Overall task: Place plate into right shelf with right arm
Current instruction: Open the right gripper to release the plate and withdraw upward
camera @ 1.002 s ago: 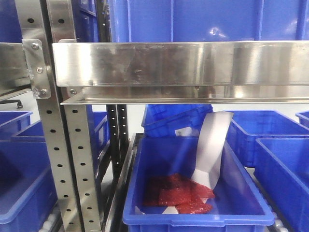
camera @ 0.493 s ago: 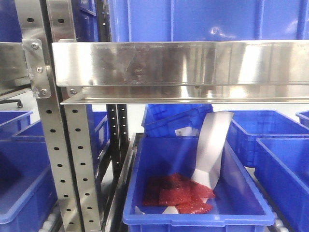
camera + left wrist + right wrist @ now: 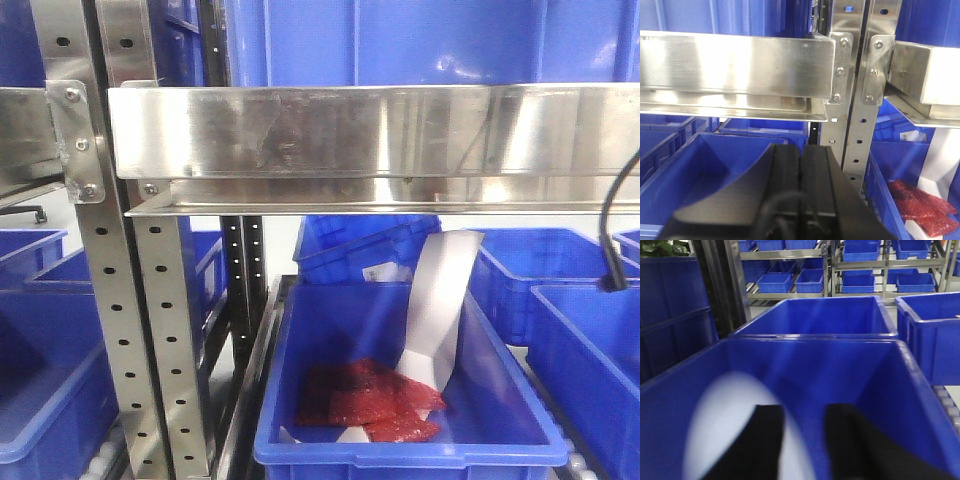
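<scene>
In the right wrist view, a white plate [image 3: 730, 420], blurred, lies low inside a blue bin [image 3: 815, 338] on the right shelf. My right gripper [image 3: 805, 412] points nearly level at it with its jaws apart. The left finger [image 3: 760, 440] overlaps the plate and the right finger [image 3: 860, 445] stands beside it; I cannot tell whether either touches it. In the front view only a black cable [image 3: 615, 230] of the right arm shows, at the right edge. My left gripper [image 3: 801, 150] is shut and empty in front of the left shelf.
A steel shelf beam [image 3: 350, 130] crosses above the bins, with perforated uprights [image 3: 110, 300] on the left. The middle blue bin [image 3: 300, 450] holds red packets [image 3: 370, 405] and a white sheet [image 3: 440, 300]. More blue bins [image 3: 815, 315] stand behind and to the sides.
A black cable of the right arm has come into view at the right edge of the front view. The bins and red packets have not moved.
</scene>
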